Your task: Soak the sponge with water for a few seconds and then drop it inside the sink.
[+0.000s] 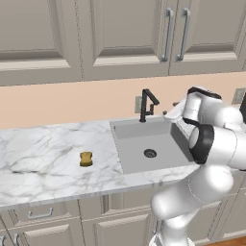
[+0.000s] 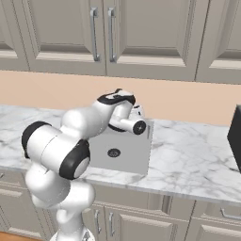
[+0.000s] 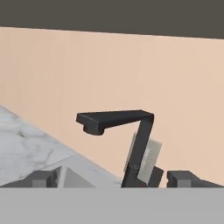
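The sponge, a small yellow-orange block, lies on the white marble counter left of the sink. The grey sink has a round dark drain and a black angular faucet at its back edge. My gripper hovers above the sink's back right corner, to the right of the faucet and far from the sponge. In the hand view the gripper is open, its fingertips wide apart with nothing between them, facing the faucet from the side. No water is in view at the spout.
A wall outlet sits just behind the faucet. Marble counter stretches left of the sink and also right of it. A dark appliance stands at the far right. Upper cabinets hang above.
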{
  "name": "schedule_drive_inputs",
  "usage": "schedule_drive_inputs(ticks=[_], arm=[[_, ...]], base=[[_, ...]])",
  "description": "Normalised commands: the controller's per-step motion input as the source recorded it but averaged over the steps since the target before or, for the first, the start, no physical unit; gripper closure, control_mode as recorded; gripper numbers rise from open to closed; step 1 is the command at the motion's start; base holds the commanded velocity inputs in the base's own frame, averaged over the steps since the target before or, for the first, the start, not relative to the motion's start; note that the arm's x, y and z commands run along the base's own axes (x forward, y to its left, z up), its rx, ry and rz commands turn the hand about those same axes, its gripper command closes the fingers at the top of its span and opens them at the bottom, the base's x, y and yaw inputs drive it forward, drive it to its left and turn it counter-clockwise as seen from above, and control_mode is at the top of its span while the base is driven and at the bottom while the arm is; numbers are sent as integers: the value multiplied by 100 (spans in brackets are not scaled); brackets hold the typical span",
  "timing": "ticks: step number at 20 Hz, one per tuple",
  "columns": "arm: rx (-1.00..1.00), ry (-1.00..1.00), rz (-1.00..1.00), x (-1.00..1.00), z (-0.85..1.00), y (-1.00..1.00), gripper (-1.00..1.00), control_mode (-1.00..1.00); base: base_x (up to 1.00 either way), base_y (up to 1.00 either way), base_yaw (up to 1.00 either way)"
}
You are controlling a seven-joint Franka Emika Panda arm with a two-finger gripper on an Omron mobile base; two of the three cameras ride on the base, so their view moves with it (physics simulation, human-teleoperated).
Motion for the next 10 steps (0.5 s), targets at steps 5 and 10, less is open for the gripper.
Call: schedule_drive_inputs(ticks=[5,10], arm=[[0,0,0,11,-13,21,-100,-100],[0,0,0,19,-16,12,-100,-100]], base=[[0,0,0],[0,0,0]])
